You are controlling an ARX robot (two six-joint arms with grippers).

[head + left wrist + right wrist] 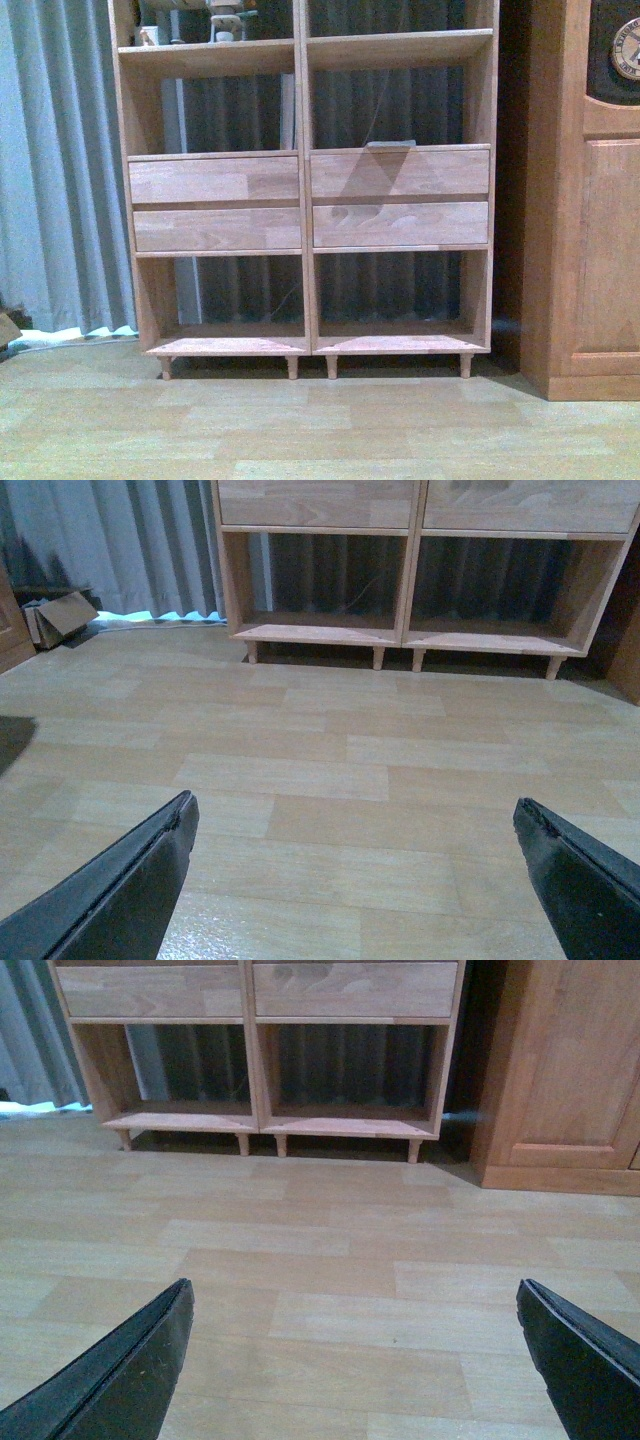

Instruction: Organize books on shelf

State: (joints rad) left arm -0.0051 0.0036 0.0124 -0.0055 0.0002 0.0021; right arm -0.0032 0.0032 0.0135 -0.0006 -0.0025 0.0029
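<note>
On the floor [300,730] stands the shelf [305,200], its open compartments facing the robot. Both the left jaws and right jaws gape wide, holding nothing. No books show clearly; reaching without locating them risks knocking the shelf.

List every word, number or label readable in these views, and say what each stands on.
No text can be read in any view.
Clock face on the darker cabinet: rim markings, too blurred to read.
Small items high in the shelf: too small to show any label.
Drawer fronts: plain wood, no text.
</note>
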